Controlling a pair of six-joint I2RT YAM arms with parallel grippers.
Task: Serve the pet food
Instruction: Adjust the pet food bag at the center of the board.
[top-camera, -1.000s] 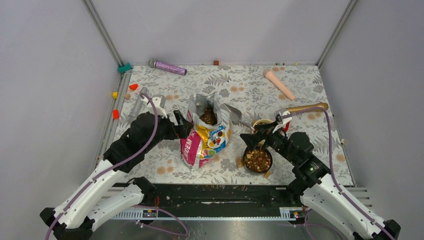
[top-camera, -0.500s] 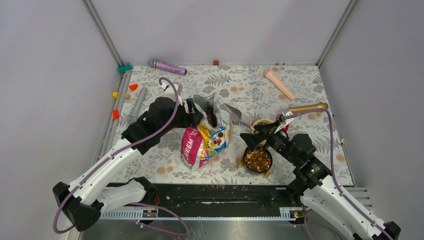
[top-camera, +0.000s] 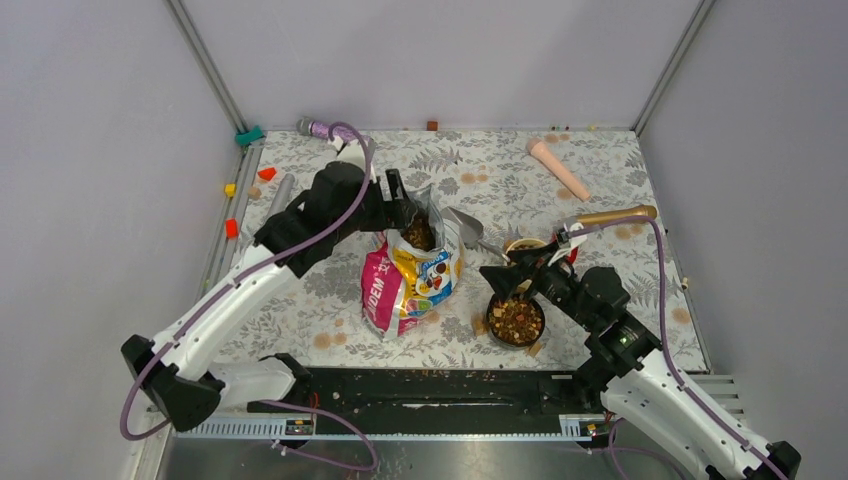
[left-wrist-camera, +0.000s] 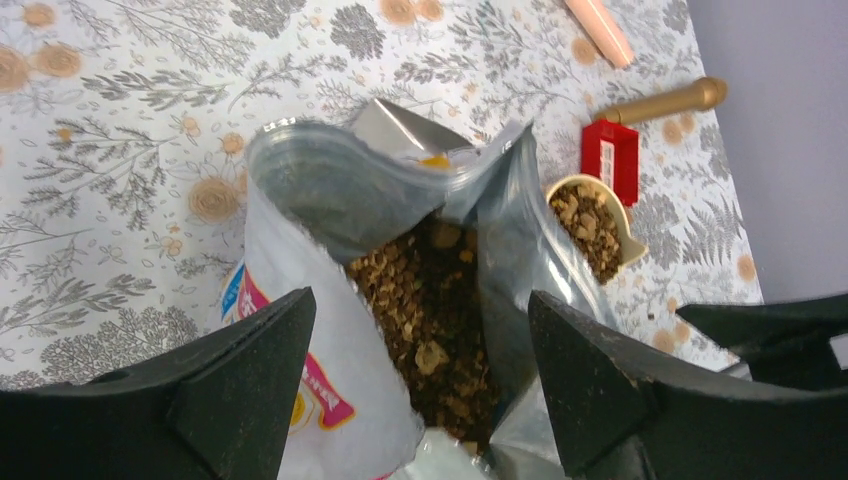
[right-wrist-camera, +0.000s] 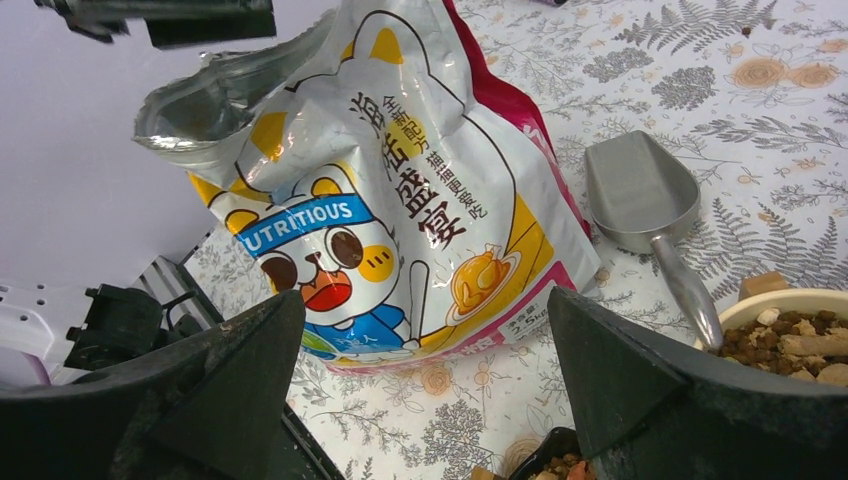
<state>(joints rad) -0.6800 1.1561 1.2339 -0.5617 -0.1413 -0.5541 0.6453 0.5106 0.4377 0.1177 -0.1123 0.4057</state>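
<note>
I see plain gray walls (top-camera: 440, 60) on three sides. Thin metal posts (top-camera: 207, 65) stand in the back corners. The counter (top-camera: 500, 160) has a cloth with gray leaves and tan flowers.

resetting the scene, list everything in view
food bag: one, multicolour, centre
pet food: brown, in bag and bowls
scoop: one, silver, right of bag
black bowl: one, near right
cream bowl: one, behind black bowl
red block: one, by cream bowl
stick: one, gold, right
cone: one, peach, far right
purple tube: one, far left
grey tube: one, left
small blocks: several, mixed, left edge
left gripper: black, open, over bag
right gripper: black, open, above bowls
</note>
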